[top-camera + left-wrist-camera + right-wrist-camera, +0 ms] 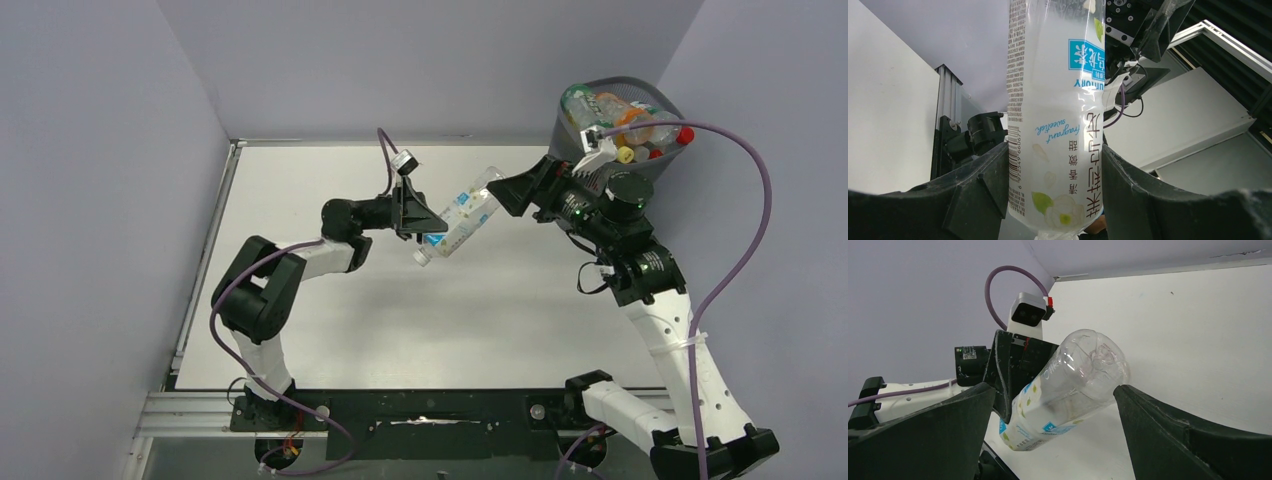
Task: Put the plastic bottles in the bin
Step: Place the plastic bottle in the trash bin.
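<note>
My left gripper (432, 228) is shut on a clear plastic bottle (460, 214) with a white and blue label, held in the air above the table, tilted, its base toward the right arm. In the left wrist view the bottle (1055, 110) sits between both fingers. My right gripper (506, 193) is open, its jaws wide on either side of the bottle's base (1088, 371) without touching it. The dark wire-mesh bin (622, 125) stands at the far right corner and holds several bottles (632, 120) with red, orange and yellow parts.
The white table (330, 330) is walled by grey panels on the left, back and right. A metal rail (200, 290) runs along the table's left edge. Purple cables (740, 240) loop from both arms.
</note>
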Controlling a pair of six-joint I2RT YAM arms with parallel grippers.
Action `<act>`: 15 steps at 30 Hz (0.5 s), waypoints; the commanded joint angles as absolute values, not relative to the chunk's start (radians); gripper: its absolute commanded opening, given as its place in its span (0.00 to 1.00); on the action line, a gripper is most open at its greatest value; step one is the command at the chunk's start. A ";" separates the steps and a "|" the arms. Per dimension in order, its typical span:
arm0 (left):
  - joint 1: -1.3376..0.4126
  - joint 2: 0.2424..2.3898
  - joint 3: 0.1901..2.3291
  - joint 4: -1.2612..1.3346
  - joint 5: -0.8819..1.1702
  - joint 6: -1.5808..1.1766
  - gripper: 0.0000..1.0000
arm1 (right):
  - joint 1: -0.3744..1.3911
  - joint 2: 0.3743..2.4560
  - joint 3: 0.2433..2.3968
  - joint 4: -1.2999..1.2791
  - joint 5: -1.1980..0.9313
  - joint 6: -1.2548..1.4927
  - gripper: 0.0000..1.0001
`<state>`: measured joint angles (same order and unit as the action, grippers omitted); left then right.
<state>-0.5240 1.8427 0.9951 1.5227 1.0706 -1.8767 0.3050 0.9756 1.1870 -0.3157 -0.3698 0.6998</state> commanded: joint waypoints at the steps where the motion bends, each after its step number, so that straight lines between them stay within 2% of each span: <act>1: -0.536 1.832 1.060 1.795 1.065 -1.877 0.43 | 0.278 0.977 1.192 -0.315 -0.404 0.711 0.98; 6: -0.539 1.835 1.070 1.795 1.066 -1.876 0.44 | 0.240 0.979 1.153 -0.289 -0.444 0.731 0.98; 15: -0.607 1.850 1.068 1.794 1.081 -1.867 0.44 | 0.209 1.000 1.026 0.002 -0.588 0.859 0.98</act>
